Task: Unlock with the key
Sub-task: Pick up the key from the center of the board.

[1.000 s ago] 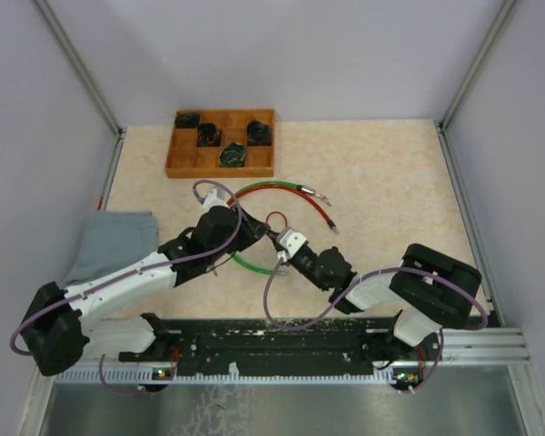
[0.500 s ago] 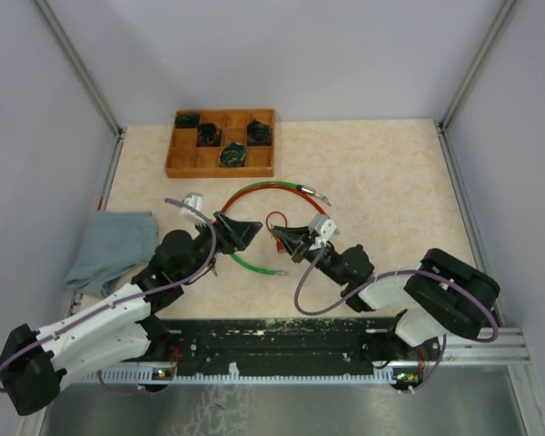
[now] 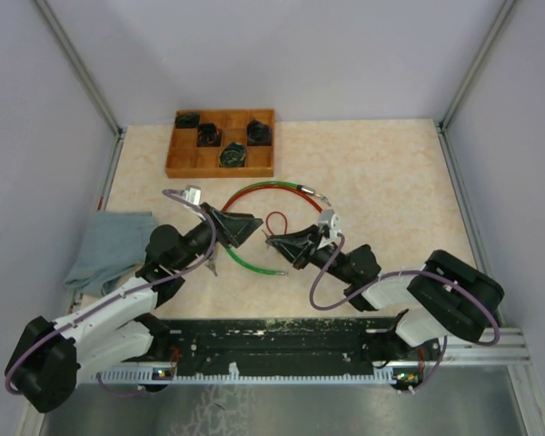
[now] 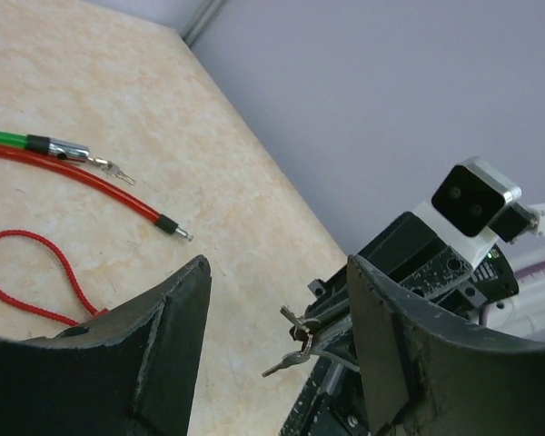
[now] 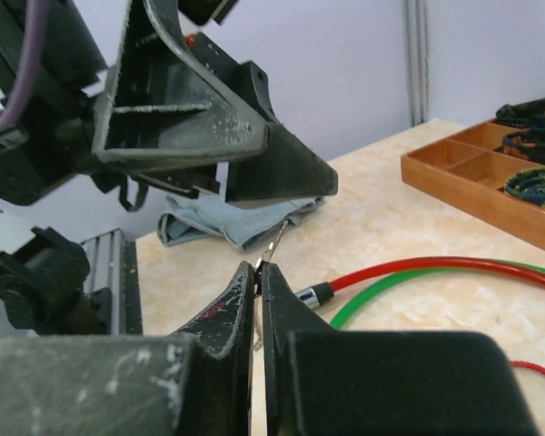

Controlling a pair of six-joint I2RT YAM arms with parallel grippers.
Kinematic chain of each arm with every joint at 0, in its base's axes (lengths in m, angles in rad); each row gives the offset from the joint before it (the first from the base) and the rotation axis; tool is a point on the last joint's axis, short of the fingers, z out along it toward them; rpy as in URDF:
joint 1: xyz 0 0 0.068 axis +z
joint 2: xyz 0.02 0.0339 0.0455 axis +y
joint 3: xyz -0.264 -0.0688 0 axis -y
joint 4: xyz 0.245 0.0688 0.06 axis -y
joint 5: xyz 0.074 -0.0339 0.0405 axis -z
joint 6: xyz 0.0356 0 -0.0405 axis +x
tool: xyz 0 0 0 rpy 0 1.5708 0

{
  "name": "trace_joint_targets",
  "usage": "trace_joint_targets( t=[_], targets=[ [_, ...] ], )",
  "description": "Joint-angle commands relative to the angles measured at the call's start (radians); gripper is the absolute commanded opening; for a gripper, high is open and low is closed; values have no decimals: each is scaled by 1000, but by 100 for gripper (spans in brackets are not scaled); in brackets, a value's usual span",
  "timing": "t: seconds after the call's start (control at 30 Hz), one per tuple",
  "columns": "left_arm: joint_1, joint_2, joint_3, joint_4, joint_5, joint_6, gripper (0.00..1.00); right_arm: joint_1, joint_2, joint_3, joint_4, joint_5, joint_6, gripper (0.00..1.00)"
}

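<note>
My right gripper [image 5: 259,266] is shut on a small bunch of keys [image 5: 274,243], and one thin metal key sticks out past its tips. In the left wrist view the keys [image 4: 295,341] hang on a ring at the right gripper's tips. My left gripper [image 4: 277,272] is open with nothing between its fingers, and its tips face the keys with a short gap between. From above, the left gripper [image 3: 250,229] and the right gripper [image 3: 271,241] point at each other mid-table. I cannot pick out a lock.
A red cable [image 3: 291,189] and a green cable [image 3: 245,262] curve across the table, with a red cord loop [image 3: 277,221] between them. A wooden tray [image 3: 183,163] with dark items stands at the back left. A grey-blue cloth [image 3: 109,245] lies at the left edge.
My left gripper has opened and risen. The right gripper stayed shut on the keys and also rose.
</note>
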Motion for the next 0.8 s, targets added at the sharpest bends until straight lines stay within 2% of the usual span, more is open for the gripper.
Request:
trace_joint_targets(
  t=[0.0,0.2,0.5,0.77],
  targets=[
    [10,25,-14,144,116,-45,66,-9,-56,25,208,-33,57,0],
    [10,72,-48,244,162,-117,65,-9,-73,26,208,-2,71,0],
    [10,142,-84,431,215,-179,49,-9,-83,29,208,17,94,0],
    [10,153,-79,456,220,-192,41,-7,-71,41,210,7,135,0]
  ],
)
